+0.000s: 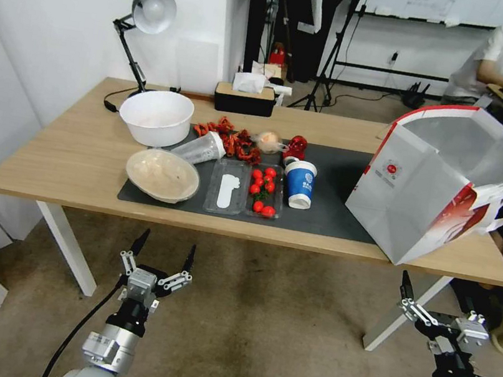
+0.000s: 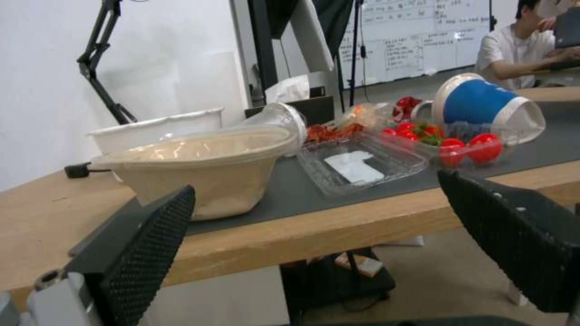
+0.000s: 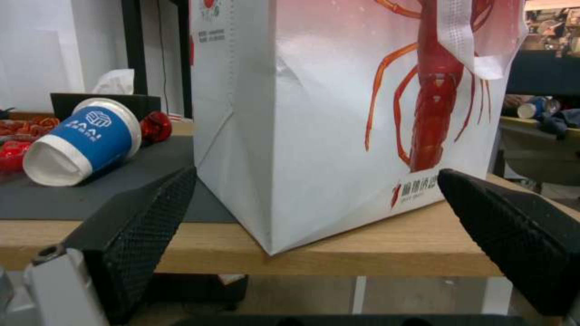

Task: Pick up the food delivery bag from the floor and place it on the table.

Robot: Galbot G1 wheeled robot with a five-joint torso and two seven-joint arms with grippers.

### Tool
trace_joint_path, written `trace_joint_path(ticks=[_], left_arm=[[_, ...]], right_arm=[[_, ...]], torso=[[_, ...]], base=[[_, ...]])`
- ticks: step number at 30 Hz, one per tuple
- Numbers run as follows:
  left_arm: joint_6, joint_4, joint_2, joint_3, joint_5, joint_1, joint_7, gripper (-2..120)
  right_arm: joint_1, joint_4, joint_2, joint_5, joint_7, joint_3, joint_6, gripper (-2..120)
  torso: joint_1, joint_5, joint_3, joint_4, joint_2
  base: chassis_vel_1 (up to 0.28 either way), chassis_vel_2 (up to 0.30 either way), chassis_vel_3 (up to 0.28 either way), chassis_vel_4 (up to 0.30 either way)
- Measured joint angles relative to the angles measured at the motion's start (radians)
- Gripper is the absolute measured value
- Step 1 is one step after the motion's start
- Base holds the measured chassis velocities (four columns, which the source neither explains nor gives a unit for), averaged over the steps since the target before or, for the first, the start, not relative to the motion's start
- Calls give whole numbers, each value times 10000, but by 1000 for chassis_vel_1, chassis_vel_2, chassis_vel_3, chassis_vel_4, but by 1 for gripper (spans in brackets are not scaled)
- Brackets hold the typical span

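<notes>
Both arms hang low in front of the table, over the floor. The left gripper has its fingers spread wide and holds nothing. The right gripper is spread too, empty, just short of the table's near edge. At about one o'clock from it, the food delivery bag stands on the table's right end, one bottom corner at the edge, partly on the dark mat. At ten o'clock of the bag, a blue paper cup lies tipped over.
</notes>
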Motion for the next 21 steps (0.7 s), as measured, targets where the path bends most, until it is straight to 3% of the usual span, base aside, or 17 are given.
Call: trace_joint_path(ticks=[21], left_arm=[[15,-3,0,0,-3,0,5,100]], right_arm=[[-1,4,0,5,2,1,2,100]], torso=[[0,0,0,0,0]], base=[[0,0,0,0]])
